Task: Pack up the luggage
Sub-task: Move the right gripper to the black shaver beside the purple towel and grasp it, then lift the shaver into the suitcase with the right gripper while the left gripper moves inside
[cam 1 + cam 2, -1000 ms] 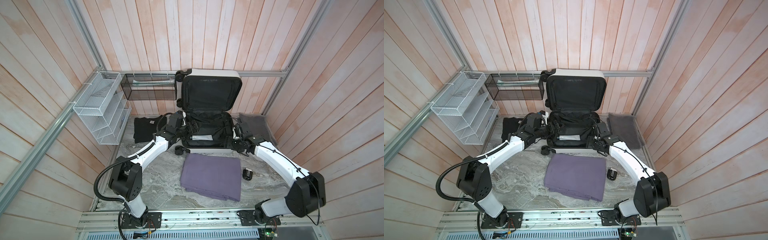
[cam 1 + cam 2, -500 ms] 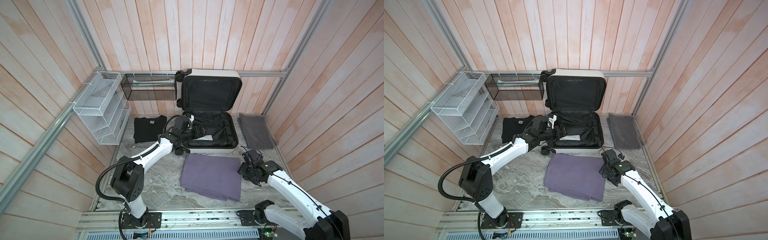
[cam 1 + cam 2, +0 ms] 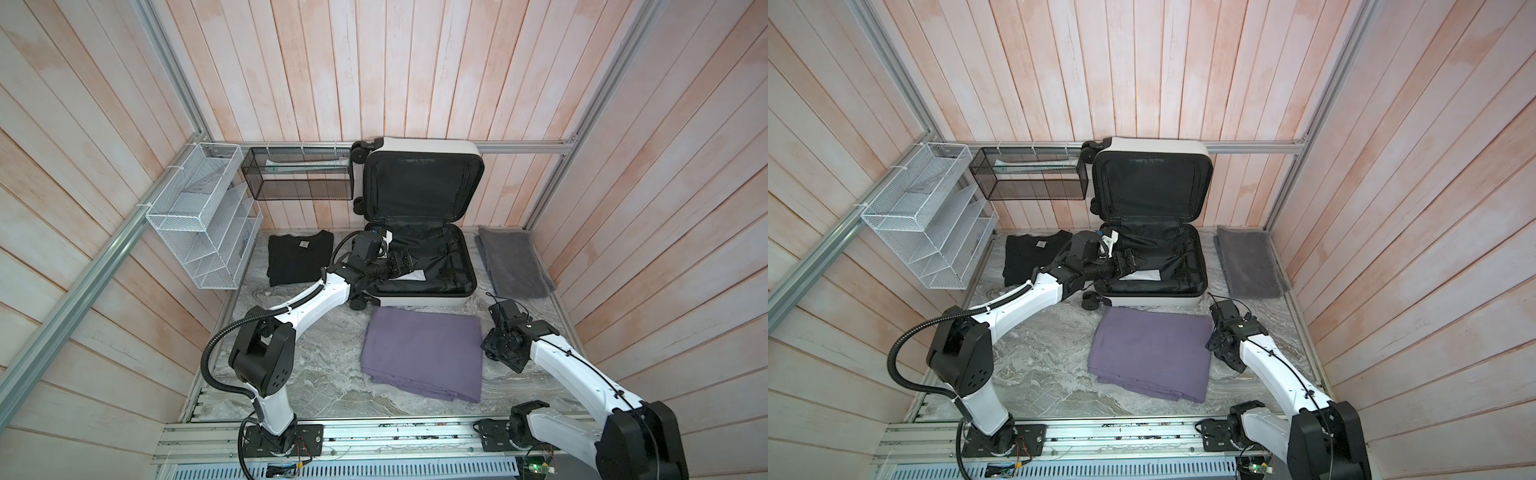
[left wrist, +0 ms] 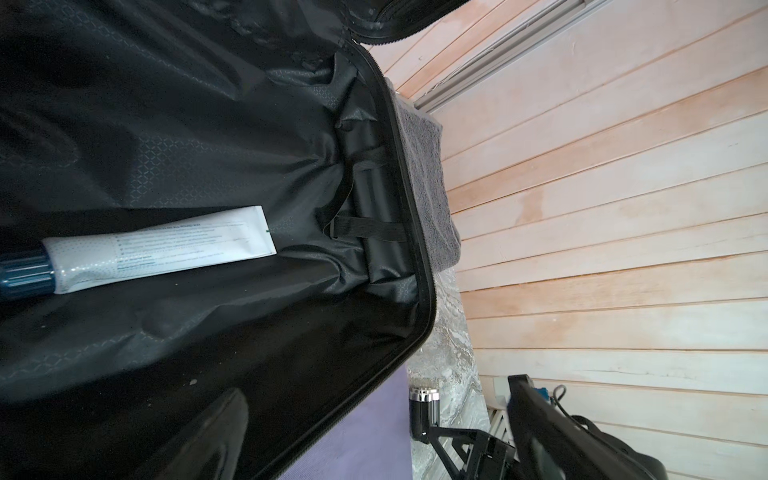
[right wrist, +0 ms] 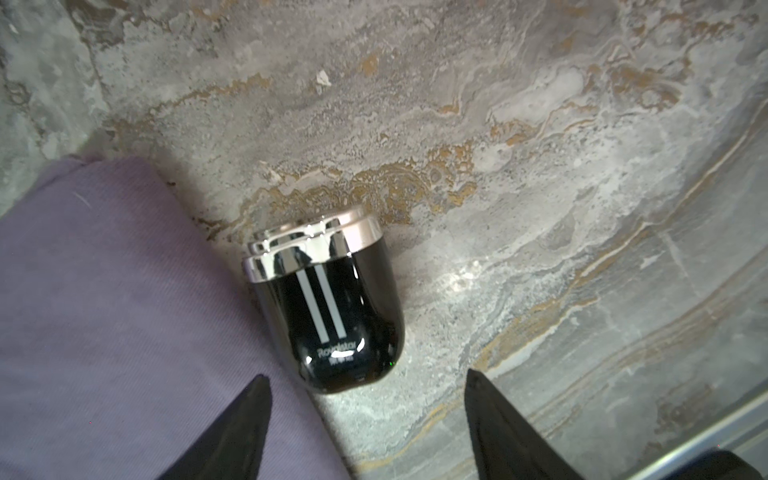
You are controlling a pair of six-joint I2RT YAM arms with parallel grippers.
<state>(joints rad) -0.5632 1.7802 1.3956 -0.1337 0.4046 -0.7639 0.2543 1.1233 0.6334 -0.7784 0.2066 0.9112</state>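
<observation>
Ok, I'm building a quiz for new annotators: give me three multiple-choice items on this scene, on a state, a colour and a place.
1. The right gripper near the black shaver on the table is: A) shut on the shaver B) open, holding nothing C) shut and empty
2. The folded cloth in front of the luggage is: A) red B) green C) purple
3. The white tube lies: A) on the table B) inside the luggage C) on the cloth
Key: 1 B, its jaws stand apart and the shaver lies free; 2 C, purple in both top views; 3 B, the left wrist view shows it inside.
</observation>
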